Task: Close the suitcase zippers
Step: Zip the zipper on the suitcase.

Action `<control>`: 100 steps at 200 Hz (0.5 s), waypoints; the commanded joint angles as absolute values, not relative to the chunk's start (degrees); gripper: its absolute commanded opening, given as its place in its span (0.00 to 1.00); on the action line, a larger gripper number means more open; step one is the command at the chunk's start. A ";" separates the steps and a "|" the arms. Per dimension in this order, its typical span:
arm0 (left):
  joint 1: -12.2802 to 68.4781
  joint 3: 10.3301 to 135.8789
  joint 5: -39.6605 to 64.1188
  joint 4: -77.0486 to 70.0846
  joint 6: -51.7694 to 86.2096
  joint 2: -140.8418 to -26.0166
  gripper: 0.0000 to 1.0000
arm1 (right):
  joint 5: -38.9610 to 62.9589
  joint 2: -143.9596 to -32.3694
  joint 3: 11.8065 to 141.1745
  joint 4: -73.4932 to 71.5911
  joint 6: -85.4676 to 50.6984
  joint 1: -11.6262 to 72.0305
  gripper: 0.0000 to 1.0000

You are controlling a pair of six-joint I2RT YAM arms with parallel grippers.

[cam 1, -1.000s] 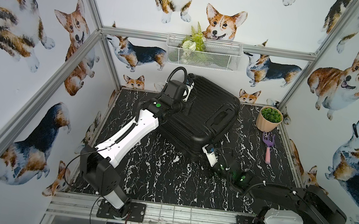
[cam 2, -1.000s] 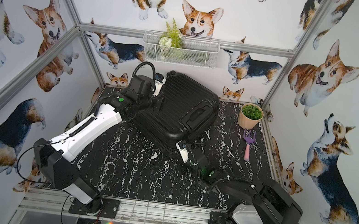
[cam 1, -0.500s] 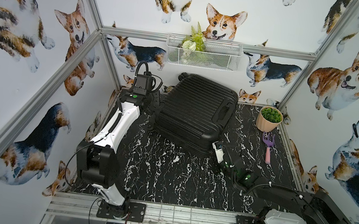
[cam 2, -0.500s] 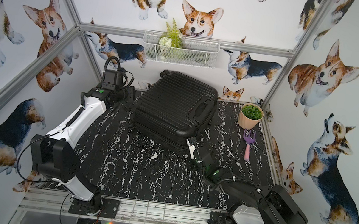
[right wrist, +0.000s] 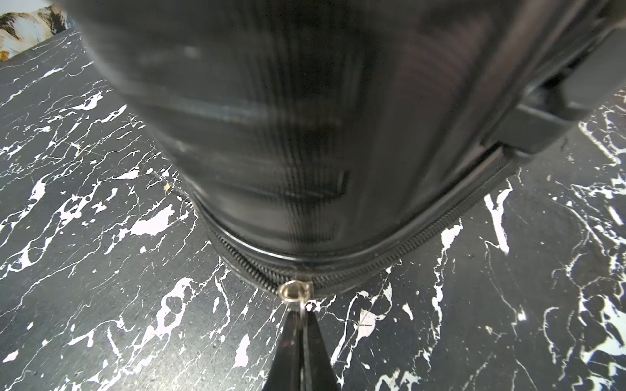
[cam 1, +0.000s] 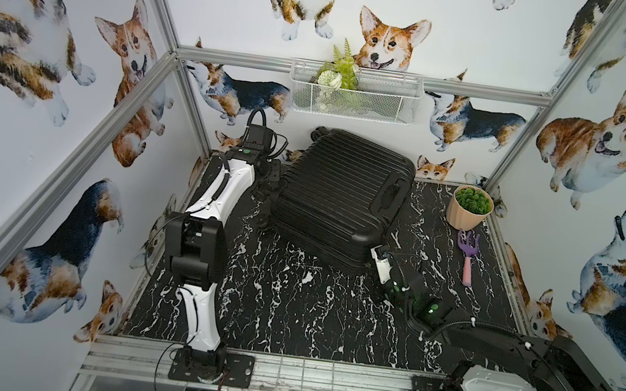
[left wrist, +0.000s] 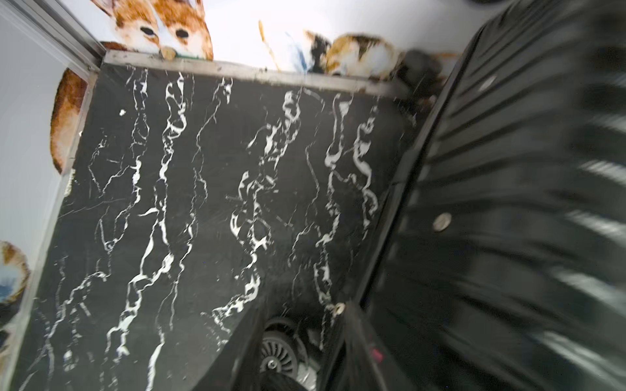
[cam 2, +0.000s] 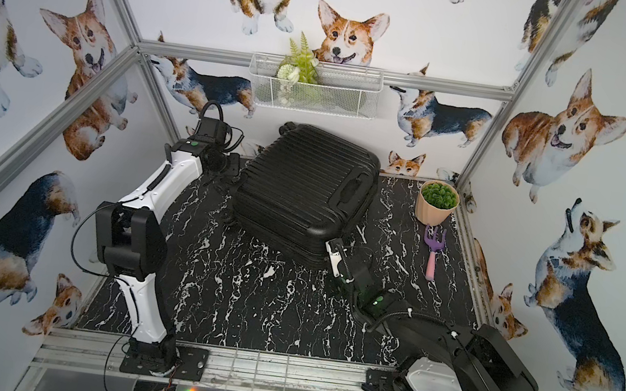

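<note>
- In both top views you have the suitcase (cam 1: pixel 340 196) (cam 2: pixel 303 195) lying flat, ribbed shell up. It is at the far middle of the marble table (cam 1: pixel 286 306), with its far corner close to the back wall.
- The left gripper (cam 1: pixel 269 181) (cam 2: pixel 228 175) sits just beside the case's left side. From up here you cannot tell how its jaws stand.
- The right gripper (cam 1: pixel 376 252) (cam 2: pixel 331 247) is low at the case's near right corner, down at the rim.
- Off to your right, a pink plant pot (cam 1: pixel 469 207) stands near the far right corner, and a purple hand fork (cam 1: pixel 468 257) lies just in front of it. Both are well apart from the case and beside the right arm, not touching it.
- A white wire basket (cam 1: pixel 354 93) with greenery hangs on the back wall above the case.
- In the left wrist view the fingers (left wrist: pixel 237 355) stand apart. A spoked black wheel (left wrist: pixel 278 353) shows low between them. The blurred ribbed shell fills one side and bare marble the other. You cannot tell whether either finger touches the wheel or the shell.
- In the right wrist view the fingers (right wrist: pixel 288 359) are pressed together, clamped on the thin pull tab (right wrist: pixel 300 309) of a silver slider (right wrist: pixel 294 291).
- That slider sits on the zippers (right wrist: pixel 338 277), where the band curves round the case's corner just above the table. The shell above is blurred.
</note>
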State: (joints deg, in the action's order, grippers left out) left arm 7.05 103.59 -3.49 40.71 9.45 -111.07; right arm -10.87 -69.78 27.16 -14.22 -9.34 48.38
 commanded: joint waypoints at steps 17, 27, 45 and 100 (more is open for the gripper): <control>9.58 105.56 -8.87 52.86 0.02 -113.44 0.39 | -12.51 -69.34 28.33 -14.35 -8.60 48.30 0.00; 10.40 105.33 -9.84 54.45 -1.56 -113.30 0.38 | -12.65 -69.49 28.69 -13.92 -8.06 48.32 0.00; 11.07 105.62 -10.05 57.89 -3.21 -112.69 0.38 | -13.50 -69.56 29.26 -13.08 -7.28 48.25 0.00; 11.07 103.51 -4.54 65.56 -4.61 -109.83 0.38 | -18.49 -68.65 30.28 -10.15 -6.04 47.65 0.00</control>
State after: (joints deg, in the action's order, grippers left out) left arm 10.79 105.19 -9.15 55.16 -2.66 -111.04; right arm -16.71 -69.36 29.32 -7.97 -7.20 47.88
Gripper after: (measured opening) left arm 0.377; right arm 0.049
